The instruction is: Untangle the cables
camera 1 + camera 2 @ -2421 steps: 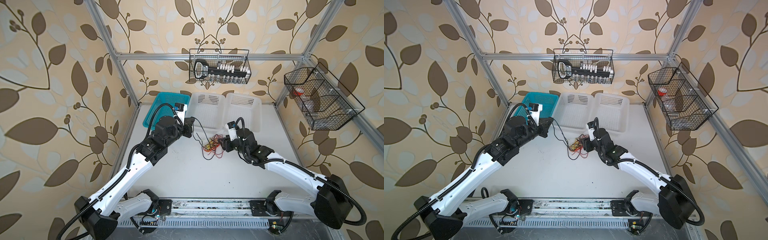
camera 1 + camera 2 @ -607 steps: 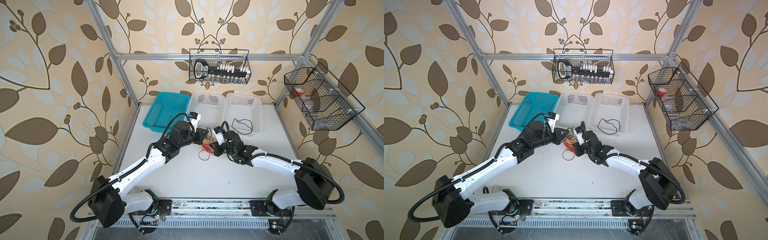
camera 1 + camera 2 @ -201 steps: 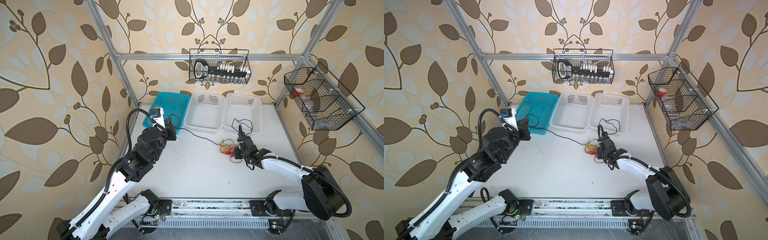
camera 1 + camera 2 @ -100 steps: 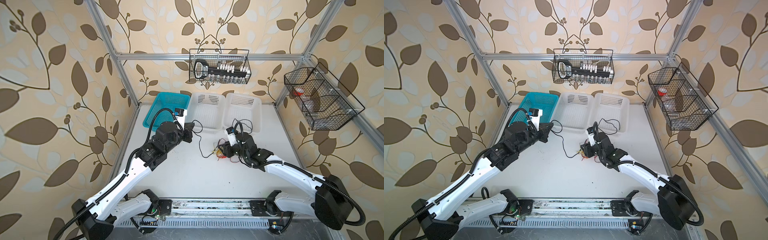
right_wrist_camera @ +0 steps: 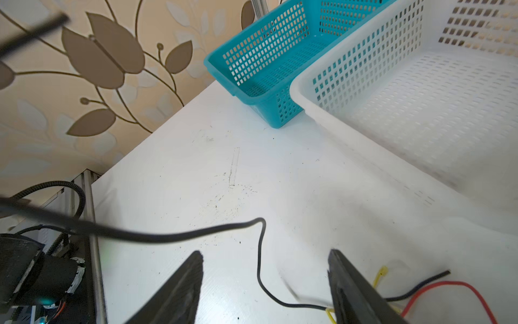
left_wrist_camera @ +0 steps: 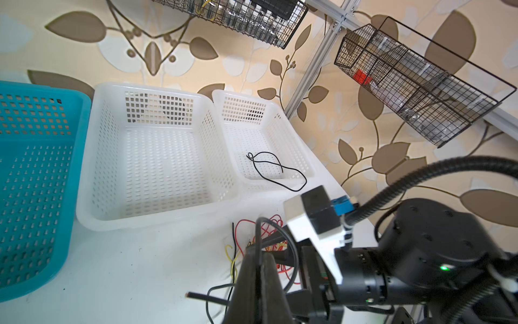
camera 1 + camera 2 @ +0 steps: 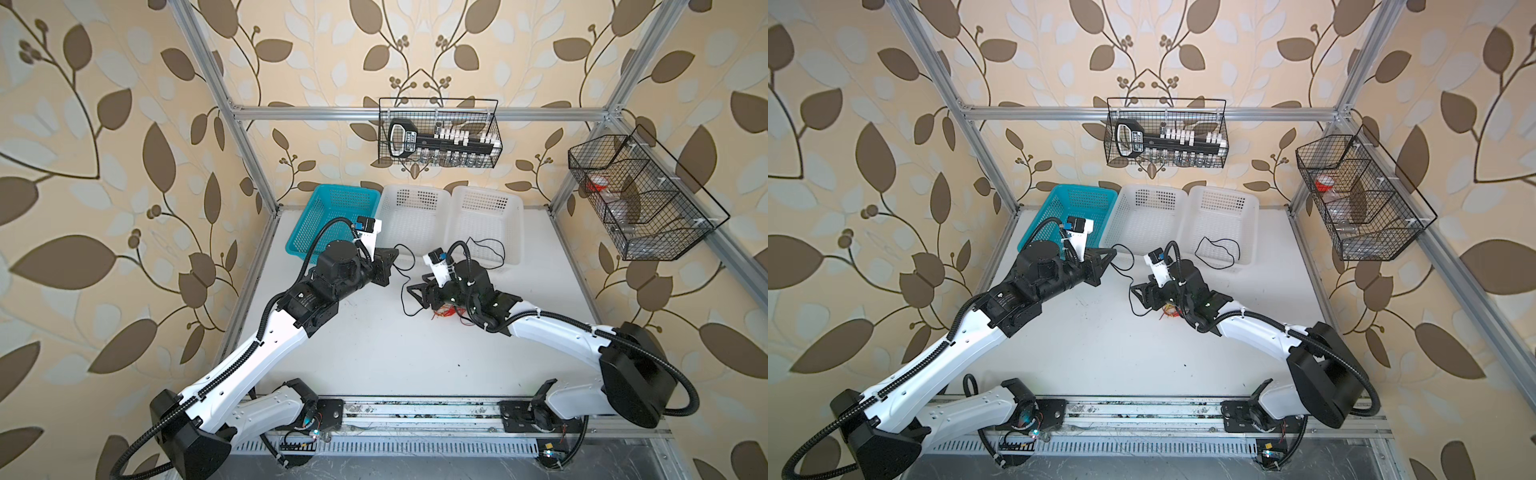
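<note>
Loosely, black cable [image 5: 168,238] trails from left hand [image 6: 259,252] through parted right hand [image 5: 265,252].

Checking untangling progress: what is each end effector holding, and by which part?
Left end effector is shut on the black cable, apparently near one end. Right end effector is open, holding nothing.

Tangle of thin red and yellow wires [image 7: 445,311]: mostly hidden under the right arm's black wrist [image 7: 469,278] in both top views; strands cannot be counted.

Left gripper [image 6: 259,252], left wrist view: pressed-together black fingers cut off by the picture's edge. Thin black wire [image 6: 293,252] runs into their seam; how deep it is pinched cannot be seen.

Right gripper [image 5: 265,254], right wrist view: spread fingers likewise cut off. A black strand [image 5: 84,227] smears into blur toward the edge. Dark blurred streak [image 5: 33,28] unidentifiable.

Black wire-mesh wall basket [image 7: 665,241]: contents too small to tell, save a small red item [image 7: 598,189].
</note>
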Robot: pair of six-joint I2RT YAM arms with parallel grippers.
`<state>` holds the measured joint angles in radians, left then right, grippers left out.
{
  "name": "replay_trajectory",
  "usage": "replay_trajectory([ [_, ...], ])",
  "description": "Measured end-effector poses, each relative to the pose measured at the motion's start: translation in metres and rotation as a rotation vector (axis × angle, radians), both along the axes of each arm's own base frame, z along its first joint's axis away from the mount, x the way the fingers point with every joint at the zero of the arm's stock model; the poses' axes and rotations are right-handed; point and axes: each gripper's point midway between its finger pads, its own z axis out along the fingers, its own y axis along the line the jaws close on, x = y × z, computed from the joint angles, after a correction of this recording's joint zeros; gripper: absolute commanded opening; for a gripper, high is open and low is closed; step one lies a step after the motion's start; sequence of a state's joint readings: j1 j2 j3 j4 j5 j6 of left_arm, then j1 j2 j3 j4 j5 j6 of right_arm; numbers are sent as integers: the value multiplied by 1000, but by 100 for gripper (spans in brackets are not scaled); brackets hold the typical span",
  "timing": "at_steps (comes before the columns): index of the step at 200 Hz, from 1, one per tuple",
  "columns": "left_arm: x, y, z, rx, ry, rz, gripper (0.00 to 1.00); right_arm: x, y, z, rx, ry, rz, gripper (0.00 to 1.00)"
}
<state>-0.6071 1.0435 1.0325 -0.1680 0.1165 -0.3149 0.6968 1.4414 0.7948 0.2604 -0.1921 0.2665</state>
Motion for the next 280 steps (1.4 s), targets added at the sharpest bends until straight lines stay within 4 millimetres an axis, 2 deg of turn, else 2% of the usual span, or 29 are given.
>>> replay_trajectory([
  [27,-1,-2,4,-12,-5,-11,0,8,11,-4,34,8,3,63],
  [43,-1,-2,4,-15,-4,-12,0,13,17,0,61,-4,3,55],
  [96,-5,3,14,-31,-32,-1,0,24,24,16,112,-40,-14,0],
  [133,-2,12,7,-19,-35,48,0,31,20,36,96,-79,-47,0],
  [159,4,17,-9,13,-11,94,0,35,15,71,86,-139,-70,0],
  [173,7,19,-19,32,6,113,4,35,10,95,91,-180,-84,0],
  [201,12,20,-34,56,37,134,24,37,-4,143,88,-264,-139,0],
  [225,14,21,-43,72,49,144,45,44,-19,175,76,-310,-205,0],
  [251,14,21,-47,73,57,146,65,56,-41,193,42,-326,-291,0],
  [280,13,21,-48,68,63,146,92,71,-72,204,-4,-337,-398,0],
])
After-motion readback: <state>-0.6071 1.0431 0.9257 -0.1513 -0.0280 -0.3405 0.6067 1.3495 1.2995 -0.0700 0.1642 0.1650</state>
